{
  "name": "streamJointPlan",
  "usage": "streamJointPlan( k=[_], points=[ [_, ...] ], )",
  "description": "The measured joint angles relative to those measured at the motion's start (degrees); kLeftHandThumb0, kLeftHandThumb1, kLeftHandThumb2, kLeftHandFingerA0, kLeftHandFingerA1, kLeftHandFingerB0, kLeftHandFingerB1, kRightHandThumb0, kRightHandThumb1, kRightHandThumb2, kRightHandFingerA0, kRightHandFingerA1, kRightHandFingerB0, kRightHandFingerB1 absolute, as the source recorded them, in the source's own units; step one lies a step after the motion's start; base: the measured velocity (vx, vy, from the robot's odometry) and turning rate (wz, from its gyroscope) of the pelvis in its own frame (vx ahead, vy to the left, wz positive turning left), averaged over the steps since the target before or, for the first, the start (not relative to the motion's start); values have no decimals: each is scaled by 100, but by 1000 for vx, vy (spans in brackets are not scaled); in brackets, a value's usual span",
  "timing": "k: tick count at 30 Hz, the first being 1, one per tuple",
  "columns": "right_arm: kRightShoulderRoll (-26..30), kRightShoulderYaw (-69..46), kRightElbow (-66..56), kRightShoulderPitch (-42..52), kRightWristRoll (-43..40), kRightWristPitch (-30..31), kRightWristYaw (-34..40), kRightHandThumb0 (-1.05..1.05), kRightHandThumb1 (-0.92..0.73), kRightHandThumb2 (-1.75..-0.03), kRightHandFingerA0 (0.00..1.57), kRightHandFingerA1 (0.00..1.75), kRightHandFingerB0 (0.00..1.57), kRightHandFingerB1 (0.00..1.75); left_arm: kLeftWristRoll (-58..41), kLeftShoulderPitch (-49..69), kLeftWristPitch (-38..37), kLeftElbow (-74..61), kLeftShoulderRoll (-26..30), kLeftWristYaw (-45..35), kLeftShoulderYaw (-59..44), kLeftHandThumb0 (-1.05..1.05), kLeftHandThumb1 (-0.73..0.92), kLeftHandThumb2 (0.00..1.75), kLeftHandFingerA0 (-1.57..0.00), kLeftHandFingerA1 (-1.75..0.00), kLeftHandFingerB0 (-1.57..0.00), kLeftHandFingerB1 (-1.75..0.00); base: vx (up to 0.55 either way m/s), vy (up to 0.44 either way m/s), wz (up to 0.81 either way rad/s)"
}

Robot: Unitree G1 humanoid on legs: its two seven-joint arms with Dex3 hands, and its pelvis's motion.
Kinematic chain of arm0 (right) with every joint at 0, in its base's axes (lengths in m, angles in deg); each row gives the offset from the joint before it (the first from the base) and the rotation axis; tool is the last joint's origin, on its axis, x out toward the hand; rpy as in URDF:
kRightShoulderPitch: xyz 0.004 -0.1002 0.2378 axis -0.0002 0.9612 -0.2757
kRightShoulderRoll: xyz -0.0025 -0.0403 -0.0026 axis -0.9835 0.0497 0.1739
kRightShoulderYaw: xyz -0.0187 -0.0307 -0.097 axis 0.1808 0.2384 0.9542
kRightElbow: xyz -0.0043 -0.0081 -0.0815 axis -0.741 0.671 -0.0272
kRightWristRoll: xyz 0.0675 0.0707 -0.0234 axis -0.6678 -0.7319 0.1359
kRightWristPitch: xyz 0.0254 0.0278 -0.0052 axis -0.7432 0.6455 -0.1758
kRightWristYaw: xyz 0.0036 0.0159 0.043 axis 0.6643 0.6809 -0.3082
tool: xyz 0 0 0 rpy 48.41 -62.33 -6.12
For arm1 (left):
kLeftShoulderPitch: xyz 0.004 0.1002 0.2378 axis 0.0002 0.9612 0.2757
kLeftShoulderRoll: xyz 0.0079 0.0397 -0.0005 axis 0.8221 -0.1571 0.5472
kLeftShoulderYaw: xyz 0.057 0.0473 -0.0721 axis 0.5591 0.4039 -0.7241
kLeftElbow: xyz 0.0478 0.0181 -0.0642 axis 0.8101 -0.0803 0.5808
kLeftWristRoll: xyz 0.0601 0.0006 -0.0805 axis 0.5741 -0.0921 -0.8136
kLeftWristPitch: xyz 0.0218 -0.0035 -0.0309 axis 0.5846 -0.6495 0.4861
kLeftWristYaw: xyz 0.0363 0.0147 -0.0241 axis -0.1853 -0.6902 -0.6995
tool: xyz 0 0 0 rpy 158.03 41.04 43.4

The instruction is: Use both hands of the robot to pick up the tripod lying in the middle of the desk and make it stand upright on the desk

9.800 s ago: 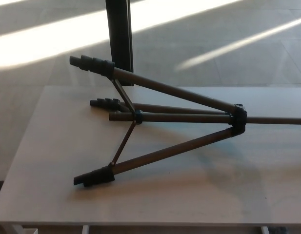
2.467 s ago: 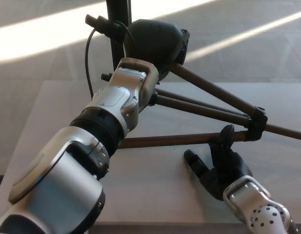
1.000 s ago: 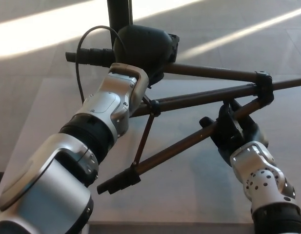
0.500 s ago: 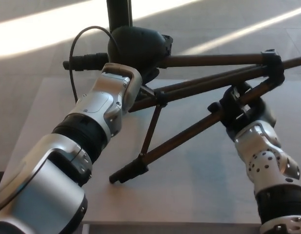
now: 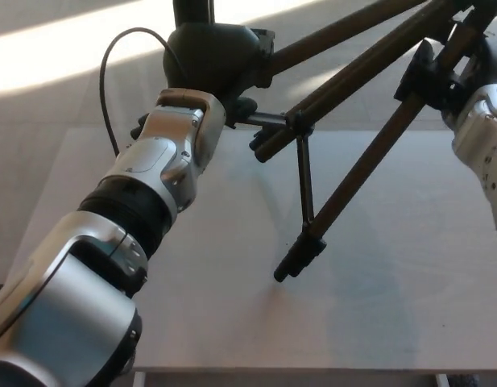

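The tripod (image 5: 357, 173) is up off the desk (image 5: 192, 322) at a steep slant, its legs fanning down and to the left from a hub that sits near the top right corner of the view. Only one leg reaches the desktop: its black foot (image 5: 295, 260) rests on the pale surface a little right of centre, throwing a soft shadow beside it. A thin brace (image 5: 303, 179) runs straight up from that leg to a collar on the centre column (image 5: 345, 85), whose blunt lower end hangs in the air above the desk. Another leg climbs from the upper left toward the hub.

The left hand (image 5: 214, 55), black and bulky, is clamped round the upper left leg near its foot end, with a cable (image 5: 111, 72) looping off the wrist. The right hand (image 5: 435, 74) has its dark fingers wrapped round the standing leg, high up and close to the hub. Behind the desk a dark post (image 5: 193, 11) rises from a sunlit floor (image 5: 55, 64).
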Motion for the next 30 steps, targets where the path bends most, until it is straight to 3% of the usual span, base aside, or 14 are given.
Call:
streamJointPlan(
  k=[1,2,3,5,7,10,11,17,20,24,27,28,29,30],
  points=[
    [51,52,0,-62,15,108,-28,-13,-49,-126,96,175,80,152,-18,0,0,0,1,7,-11,-26,62,73,-87,-151,-79,-115,0,0,0],
    [102,108,1,-125,30,213,-56,-13,-49,-126,96,175,80,152,-42,0,0,0,2,10,-24,-26,62,73,-87,-151,-79,-115,0,0,0],
    [147,157,1,-189,43,301,-76,-15,-49,-129,97,175,83,154,-63,0,0,0,4,10,-32,-24,61,70,-90,-133,-81,-89,0,0,0],
    [247,288,1,-356,78,503,-141,-18,-48,-129,99,175,85,156,-114,4,1,-4,5,9,-59,-28,61,63,-92,-139,-85,-68,0,0,0],
    [303,387,1,-451,110,609,-184,-17,-48,-128,99,175,84,157,-154,20,1,-15,5,10,-89,-26,62,68,-94,-133,-86,-71,0,0,0],
    [368,592,1,-542,190,779,-249,-18,-49,-125,98,175,83,155,-221,102,2,-62,5,14,-132,-21,61,85,-90,-122,-83,-101,0,0,0],
    [382,669,0,-566,230,836,-266,-18,-48,-126,97,175,82,160,-238,152,4,-82,5,17,-142,-22,63,85,-87,-145,-80,-125,0,0,0],
    [420,1127,0,-653,419,963,-323,-18,-43,-130,95,175,76,159,-443,470,4,-189,-6,50,-281,-20,63,64,-83,-159,-67,-134,0,0,0],
    [424,1375,3,-752,509,975,-342,-29,-45,-124,99,175,78,154,-562,608,3,-227,-33,72,-423,-15,61,94,-89,-170,-69,-145,0,0,0],
    [424,1768,41,-953,692,975,-416,-31,-39,-127,103,175,84,155,-724,811,13,-278,-110,97,-672,-17,68,65,-87,-164,-71,-116,0,0,0],
    [425,1987,52,-1047,807,975,-487,-33,-37,-130,101,175,82,159,-818,938,31,-308,-173,102,-809,-20,72,65,-85,-167,-73,-128,0,0,0],
    [425,2045,52,-1067,837,974,-507,-29,-41,-125,101,175,83,153,-838,968,33,-316,-190,103,-844,-18,70,69,-82,-175,-64,-147,0,0,0],
    [425,2141,52,-1103,895,973,-542,-26,-39,-128,100,175,82,145,-870,1026,44,-335,-219,106,-896,-16,69,78,-82,-173,-66,-140,0,0,0],
    [425,2188,52,-1118,917,973,-559,-29,-46,-118,127,140,89,109,-881,1055,53,-347,-231,108,-919,-15,68,82,-83,-174,-69,-141,0,0,0]
  ],
)
